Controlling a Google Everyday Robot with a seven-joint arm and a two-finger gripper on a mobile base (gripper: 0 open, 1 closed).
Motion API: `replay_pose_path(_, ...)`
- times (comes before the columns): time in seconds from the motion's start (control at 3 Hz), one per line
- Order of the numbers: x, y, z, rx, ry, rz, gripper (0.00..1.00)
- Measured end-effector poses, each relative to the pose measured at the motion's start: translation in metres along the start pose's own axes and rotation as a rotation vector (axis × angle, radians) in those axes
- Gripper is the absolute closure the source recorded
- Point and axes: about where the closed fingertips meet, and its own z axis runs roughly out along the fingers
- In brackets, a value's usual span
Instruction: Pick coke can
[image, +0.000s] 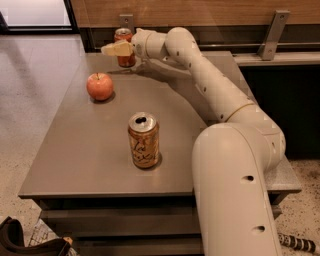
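Coke can (126, 60) stands at the far edge of the table (75, 150), right behind the gripper (112, 49). The gripper is level with the can's middle and covers part of it. Only the silver top, a red band below it and the red bottom show. I cannot tell if the gripper is spread, pressed together or pinching the can. I also cannot tell if it touches the can at all.

The can looks like it sits on the table. So I think the reach is done, and the grab and the lift are left to do.

The arm (210, 85) stretches across the table to the gripper. An apple (100, 86) sits near the gripper, a bit to its left in the picture and closer to us. A gold can (144, 140) stands well apart from the gripper, much closer to us, upright with its top open.

The white words on the coke can are hidden. Something dark is cut off at the bottom corner, far from the gripper, and I cannot tell what it is.
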Motion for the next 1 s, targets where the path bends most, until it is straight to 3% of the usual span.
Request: replay_pose_path(1.0,0.0036,0.0092,0.0090,-0.015,0.004,0.002,0.96)
